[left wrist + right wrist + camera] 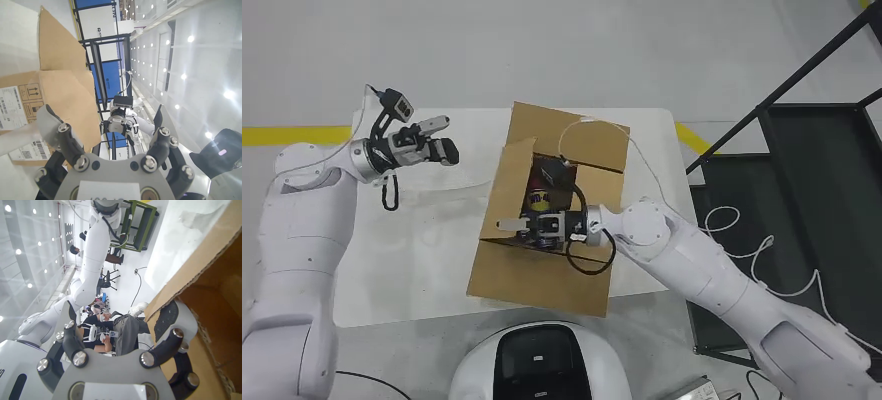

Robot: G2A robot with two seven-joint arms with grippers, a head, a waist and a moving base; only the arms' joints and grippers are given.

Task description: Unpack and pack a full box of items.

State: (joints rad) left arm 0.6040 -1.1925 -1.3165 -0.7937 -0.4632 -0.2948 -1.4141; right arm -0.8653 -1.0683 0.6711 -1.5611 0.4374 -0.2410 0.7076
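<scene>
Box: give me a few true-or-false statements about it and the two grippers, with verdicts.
1. The box sits on the table with its flaps open. True.
2. The left gripper holds an item. False: it is open and empty, over the table beside the box.
3. The right gripper is open at the box's edge. True.
4. The box is empty. False: dark items lie inside.

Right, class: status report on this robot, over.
Left gripper open, empty, over table. Right gripper open at a flap. Box open, items inside, opening partly blocked by right gripper.
</scene>
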